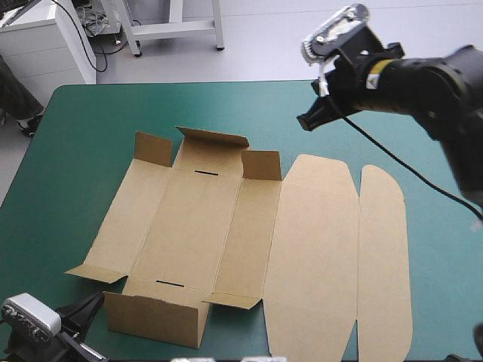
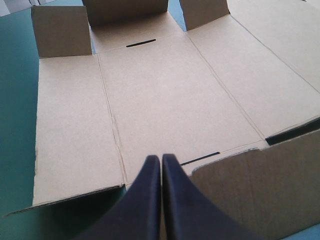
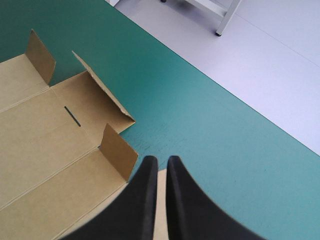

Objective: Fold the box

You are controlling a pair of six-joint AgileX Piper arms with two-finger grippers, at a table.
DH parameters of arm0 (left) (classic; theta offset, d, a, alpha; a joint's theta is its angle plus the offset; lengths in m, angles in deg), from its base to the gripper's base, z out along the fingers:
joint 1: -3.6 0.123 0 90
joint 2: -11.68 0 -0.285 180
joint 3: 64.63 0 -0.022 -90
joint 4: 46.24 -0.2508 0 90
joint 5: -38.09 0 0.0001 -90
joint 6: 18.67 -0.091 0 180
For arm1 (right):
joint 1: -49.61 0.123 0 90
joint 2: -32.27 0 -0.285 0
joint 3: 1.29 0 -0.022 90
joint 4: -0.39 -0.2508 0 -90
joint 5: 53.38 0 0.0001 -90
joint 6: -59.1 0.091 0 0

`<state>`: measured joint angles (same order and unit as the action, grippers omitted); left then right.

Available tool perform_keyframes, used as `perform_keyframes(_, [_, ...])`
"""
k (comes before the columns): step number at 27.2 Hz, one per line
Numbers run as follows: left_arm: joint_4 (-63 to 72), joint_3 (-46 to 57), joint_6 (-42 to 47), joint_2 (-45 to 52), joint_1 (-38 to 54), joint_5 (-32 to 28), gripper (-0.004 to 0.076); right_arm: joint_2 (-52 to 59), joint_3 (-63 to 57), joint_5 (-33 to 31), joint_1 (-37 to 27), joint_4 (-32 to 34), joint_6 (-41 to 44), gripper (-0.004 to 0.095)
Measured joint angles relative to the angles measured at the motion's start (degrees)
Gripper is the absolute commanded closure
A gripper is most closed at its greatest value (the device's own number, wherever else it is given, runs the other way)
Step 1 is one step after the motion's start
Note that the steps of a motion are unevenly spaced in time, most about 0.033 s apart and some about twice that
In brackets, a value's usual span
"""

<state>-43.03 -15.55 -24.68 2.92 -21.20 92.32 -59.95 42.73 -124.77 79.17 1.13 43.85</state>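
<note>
The brown box (image 1: 196, 226) lies opened out on the teal-green cover. Its near wall (image 1: 155, 317) stands raised, and three short flaps (image 1: 213, 138) stand up along its far side. The wide lid panel (image 1: 313, 249) and a narrow rounded panel (image 1: 385, 256) lie flat to the right. My left gripper (image 1: 81, 311) sits low at the box's near left corner. Its black fingers are shut (image 2: 161, 162) just outside the near wall (image 2: 260, 185), pointing across the box floor (image 2: 165, 100). My right gripper (image 1: 308, 121) hangs shut (image 3: 161, 162) above the table beyond the lid, the far flaps (image 3: 117, 150) beside it.
The table's far edge (image 3: 210, 85) runs ahead of the right gripper, with grey floor past it. Teal-green cover (image 1: 75, 158) shows left of the box and along the table's far side (image 1: 226, 102).
</note>
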Motion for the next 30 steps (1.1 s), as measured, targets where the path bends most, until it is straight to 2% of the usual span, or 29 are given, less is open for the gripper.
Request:
perform_keyframes(6, [0.0, 0.0, 0.0, 0.0, 0.0, 0.0, 0.0731, 25.9, -32.0, 0.0, 0.0, 0.1, 4.3, 0.0921])
perform_keyframes(8, [0.0, 0.0, 0.0, 0.0, 0.0, 0.0, 0.0731, 31.4, -40.6, 0.9, 0.0, 0.0, 5.2, 0.0921])
perform_keyframes(17, [0.0, 0.0, 0.0, 0.0, 0.0, 0.2, 0.0731, 52.1, -74.0, 13.7, 0.0, -1.4, 10.1, 0.0921])
perform_keyframes(23, [0.0, 0.0, 0.0, 0.0, 0.0, 0.7, 0.0731, 62.6, -88.7, 21.9, -0.1, -4.5, 11.4, 0.0921])
perform_keyframes(30, [0.0, 0.0, 0.0, 0.0, 0.0, -1.1, 0.0725, 69.8, -95.7, 24.4, -0.1, -5.4, 12.4, 0.0921])
